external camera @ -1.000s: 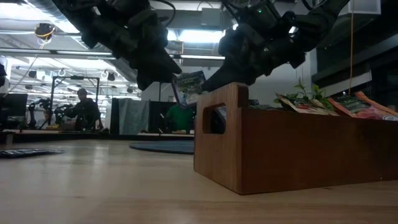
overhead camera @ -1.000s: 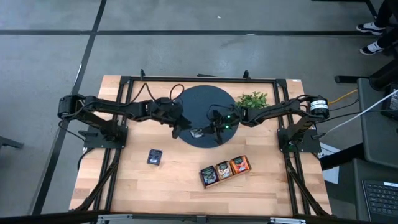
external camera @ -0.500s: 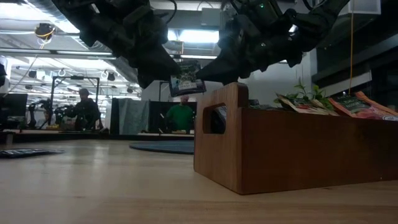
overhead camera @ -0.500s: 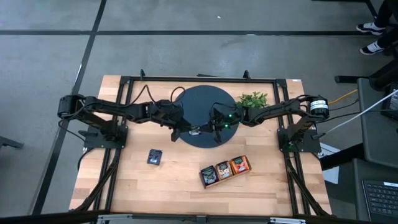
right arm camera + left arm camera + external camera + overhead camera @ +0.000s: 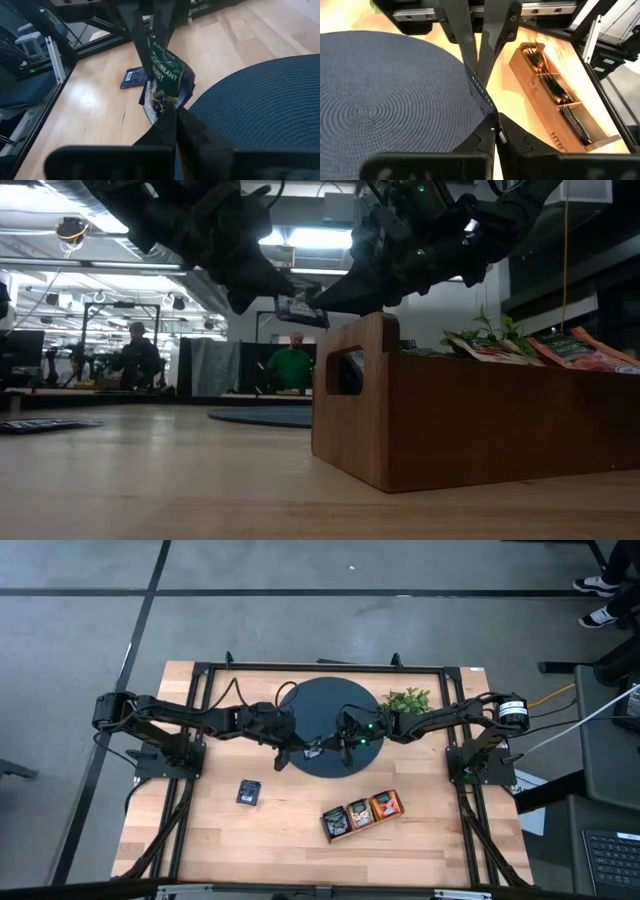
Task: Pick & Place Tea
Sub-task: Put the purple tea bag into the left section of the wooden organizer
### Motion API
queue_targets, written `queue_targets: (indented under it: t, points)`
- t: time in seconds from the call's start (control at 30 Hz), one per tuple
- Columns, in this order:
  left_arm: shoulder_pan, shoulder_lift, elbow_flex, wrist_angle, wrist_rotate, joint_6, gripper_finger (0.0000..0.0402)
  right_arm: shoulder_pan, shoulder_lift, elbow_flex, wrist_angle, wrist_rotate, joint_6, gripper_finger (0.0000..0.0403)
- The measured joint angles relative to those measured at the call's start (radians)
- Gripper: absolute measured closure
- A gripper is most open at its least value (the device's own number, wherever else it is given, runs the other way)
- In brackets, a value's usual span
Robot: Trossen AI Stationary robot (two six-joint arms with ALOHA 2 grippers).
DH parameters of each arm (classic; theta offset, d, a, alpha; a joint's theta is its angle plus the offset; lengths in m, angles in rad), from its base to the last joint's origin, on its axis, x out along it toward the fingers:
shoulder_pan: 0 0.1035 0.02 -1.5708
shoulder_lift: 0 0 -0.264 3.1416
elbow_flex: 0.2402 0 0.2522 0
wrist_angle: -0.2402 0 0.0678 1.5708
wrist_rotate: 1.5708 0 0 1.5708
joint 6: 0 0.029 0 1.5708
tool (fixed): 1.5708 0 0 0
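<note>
A dark navy tea sachet (image 5: pixel 314 749) with white lettering hangs in the air over the near edge of the round dark mat (image 5: pixel 330 710), held between both grippers. My left gripper (image 5: pixel 297 750) is shut on its left end and my right gripper (image 5: pixel 333 746) on its right end. In the low view the sachet (image 5: pixel 300 309) shows almost edge-on between the two sets of fingers. A second dark sachet (image 5: pixel 249 791) lies flat on the wood, nearer the front. My left gripper pinches the sachet's edge (image 5: pixel 489 111) between its two fingers, coming from the table's left and slanting down. The sachet is clear of the mat. My right gripper pinches the opposite edge (image 5: pixel 161 106) between its two fingers, coming from the table's right and slanting down. The crumpled sachet (image 5: pixel 165 80) stretches away from the fingers to the other gripper.
A narrow wooden tray (image 5: pixel 362 813) with three compartments holding sachets lies near the front right; in the low view it stands large in the foreground (image 5: pixel 480 415). A leafy green plant (image 5: pixel 408 698) sits at the mat's far right. Black frame rails (image 5: pixel 190 790) run along both table sides.
My left gripper has shut on the sachet's free end, which my right gripper kept holding. The sachet has turned from facing the low camera, hanging upright, to lying nearly edge-on and level between the two grippers.
</note>
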Motion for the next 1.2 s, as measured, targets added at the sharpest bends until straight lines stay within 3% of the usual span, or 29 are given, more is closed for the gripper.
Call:
queue_targets:
  t: [0.2, 0.37, 0.53, 0.67, 1.03, 1.2]
  points:
    - [-0.022, 0.000, 0.000, 0.019, -0.006, -0.005, 0.0399, 0.000, 0.000, 0.000, -0.001, 0.000, 0.026, 0.0367]
    - [-0.071, 0.000, 0.000, 0.018, -0.086, -0.045, 0.0399, 0.000, 0.000, 0.000, -0.003, -0.020, 0.117, 0.0312]
    - [-0.114, 0.000, 0.000, 0.018, -0.120, -0.065, 0.0400, 0.000, 0.000, 0.000, -0.002, -0.166, 0.238, 0.0246]
    - [-0.141, 0.000, 0.000, 0.017, -0.123, -0.093, 0.0399, 0.001, -0.003, 0.000, -0.001, -0.251, 0.320, 0.0216]
    - [-0.248, 0.000, 0.001, 0.028, -0.185, -0.170, 0.0399, 0.011, -0.124, 0.000, -0.094, -0.231, 0.291, 0.0227]
    - [-0.295, 0.000, 0.001, 0.099, -0.232, -0.231, 0.0399, 0.011, -0.234, 0.000, -0.296, -0.082, 0.209, 0.0237]
